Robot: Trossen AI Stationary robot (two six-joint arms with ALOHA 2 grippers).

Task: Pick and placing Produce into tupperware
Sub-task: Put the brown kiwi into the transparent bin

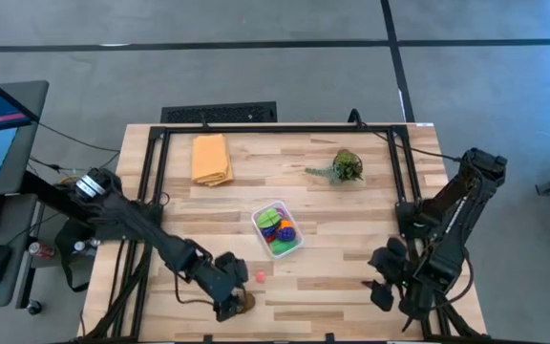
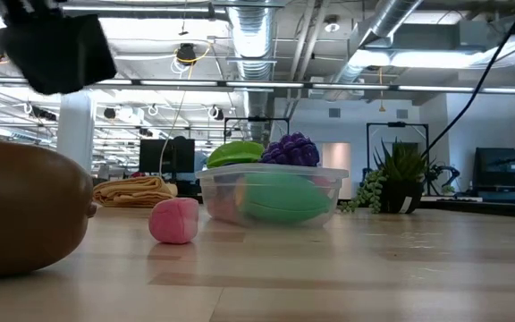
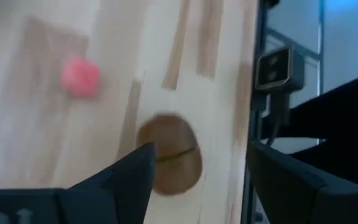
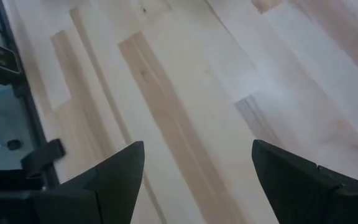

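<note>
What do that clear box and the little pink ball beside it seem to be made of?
The clear box looks like thin glossy plastic: the toys inside show through its walls. The pink ball looks soft and matte, perhaps foam or fabric, with a seam down it; I can't be sure.

High view looked straight down; low view sat level on the pale wooden desk (image 1: 332, 268); both shared the small pink toy piece (image 2: 173, 220), seen close by the left wrist view too.
</note>
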